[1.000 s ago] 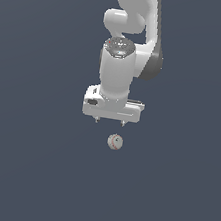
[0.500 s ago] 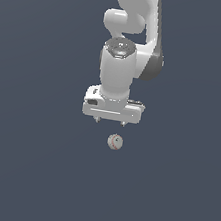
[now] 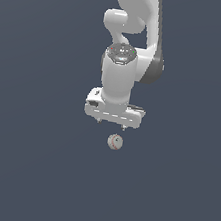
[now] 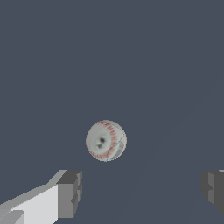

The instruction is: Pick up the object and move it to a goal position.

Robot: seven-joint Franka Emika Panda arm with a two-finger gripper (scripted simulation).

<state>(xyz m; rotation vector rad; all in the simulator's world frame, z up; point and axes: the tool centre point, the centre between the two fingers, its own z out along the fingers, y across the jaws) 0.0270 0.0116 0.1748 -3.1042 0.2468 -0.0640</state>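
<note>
One small stitched ball (image 3: pixel 115 142) (image 4: pixel 106 140) lies on the surface, just beyond the gripper (image 3: pixel 111 124) (image 4: pixel 142 192), jaws wide apart

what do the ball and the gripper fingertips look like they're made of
The baseball looks like off-white leather with a matte finish, going by its curved rows of red stitching, though as a render that is only a surface look. The fingertips of the open gripper look like dull dark grey rubber or plastic pads on glossy white bodies.

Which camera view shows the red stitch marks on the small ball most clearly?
The wrist view: the ball appears large there, its red stitches distinct. In the exterior view it is a tiny sphere under the gripper, stitches barely visible.
</note>
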